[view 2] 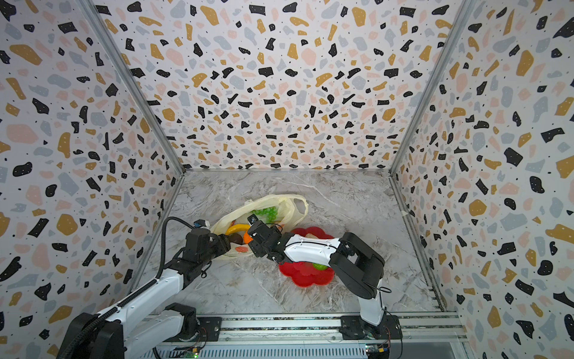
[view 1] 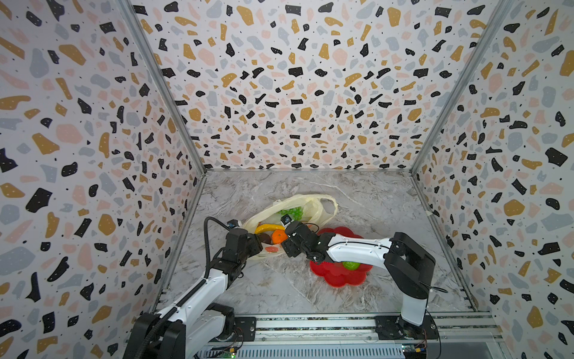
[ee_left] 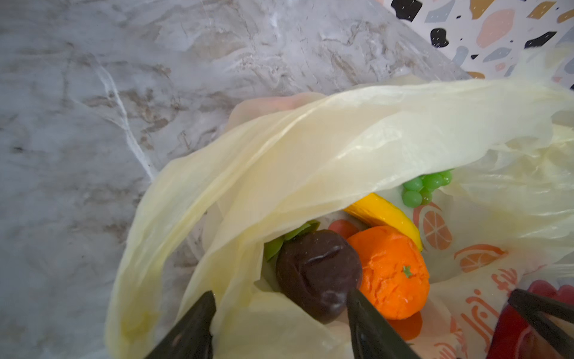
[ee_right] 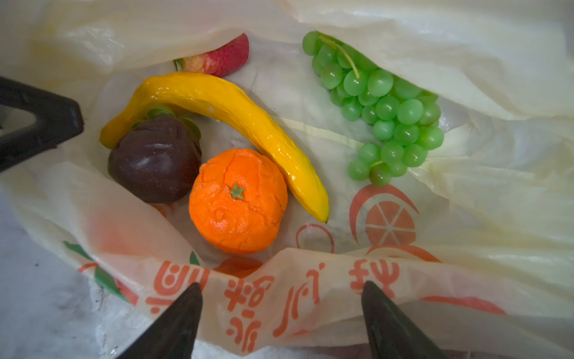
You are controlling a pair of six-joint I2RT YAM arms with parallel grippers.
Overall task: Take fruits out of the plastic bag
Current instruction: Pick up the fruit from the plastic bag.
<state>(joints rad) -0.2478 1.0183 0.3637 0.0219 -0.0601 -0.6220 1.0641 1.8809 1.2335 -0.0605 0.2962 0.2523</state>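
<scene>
now left fingers [ee_left: 369, 326] parted, empty, by dark fruit [ee_left: 316, 273]; right fingers [ee_right: 177, 326] parted over bag [ee_right: 310, 295].

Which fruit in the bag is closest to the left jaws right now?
The dark purple fruit, right at the open jaws of the left gripper. The orange sits just beside it; the banana and green grapes lie deeper in the bag.

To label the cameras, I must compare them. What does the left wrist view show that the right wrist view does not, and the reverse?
Only left wrist: the wall and a bit of the red plate. Only right wrist: the banana and the grapes whole, not partly covered. Both: the orange, the dark fruit, the bag, the table.
</scene>
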